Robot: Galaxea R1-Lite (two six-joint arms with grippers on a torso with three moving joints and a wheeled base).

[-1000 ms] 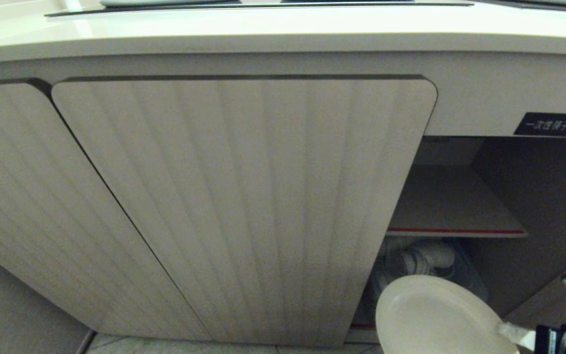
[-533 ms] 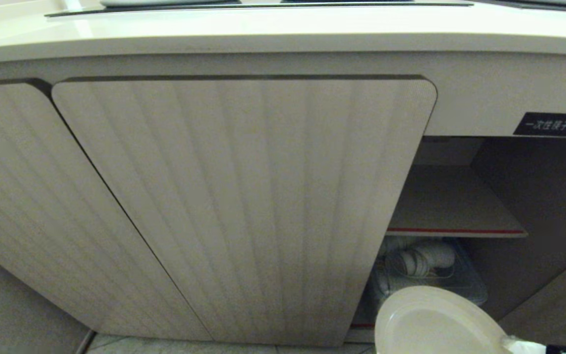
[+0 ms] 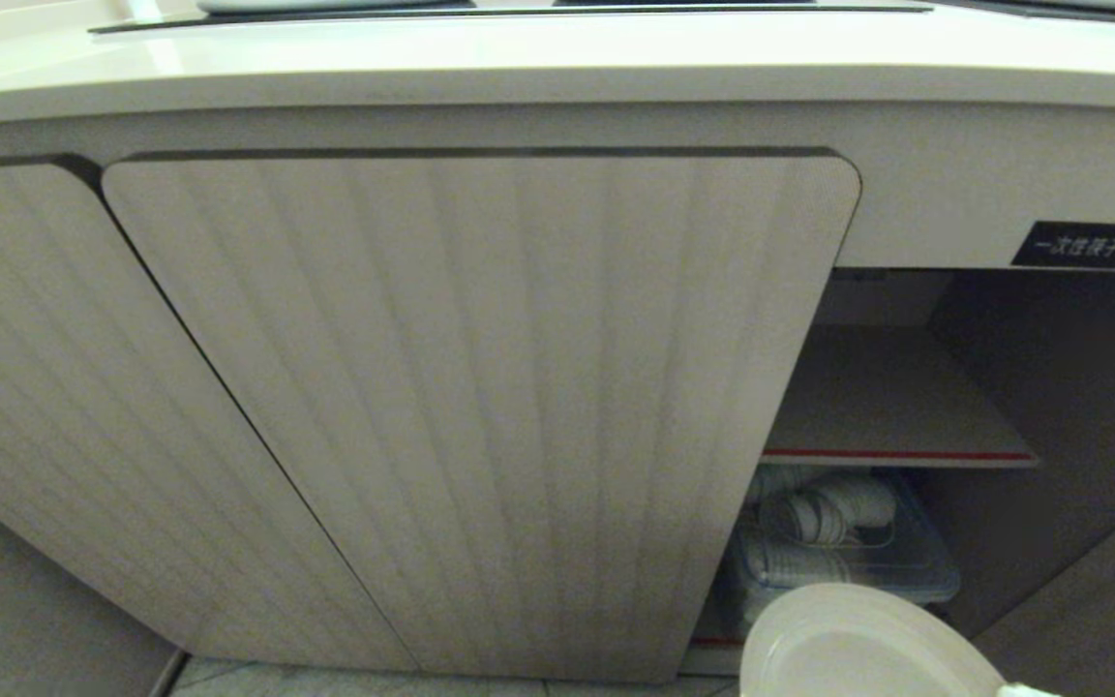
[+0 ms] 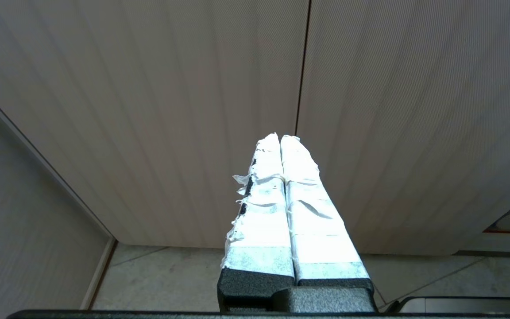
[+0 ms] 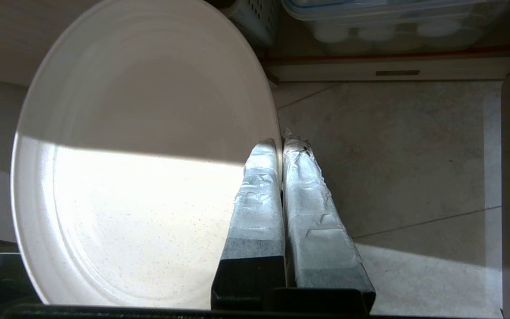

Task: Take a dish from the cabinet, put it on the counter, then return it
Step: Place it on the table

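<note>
The dish, a plain off-white plate, hangs low in front of the open cabinet, below its shelf with the red-striped edge. My right gripper is shut on the rim of the dish, one taped finger on each face, over the tiled floor. In the head view only the plate's upper part shows at the bottom edge. The cabinet's ribbed door and black label sit under the cream counter. My left gripper is shut and empty, pointing at closed ribbed doors.
A clear lidded box of white cups stands on the cabinet's lower level, just behind the plate. A grey perforated basket sits beside it. The swung-open door panel stands at the right. Tiled floor lies below.
The dish has moved slightly away from the cabinet. My right gripper has moved mostly out of the head view's bottom edge. The left arm has not moved.
</note>
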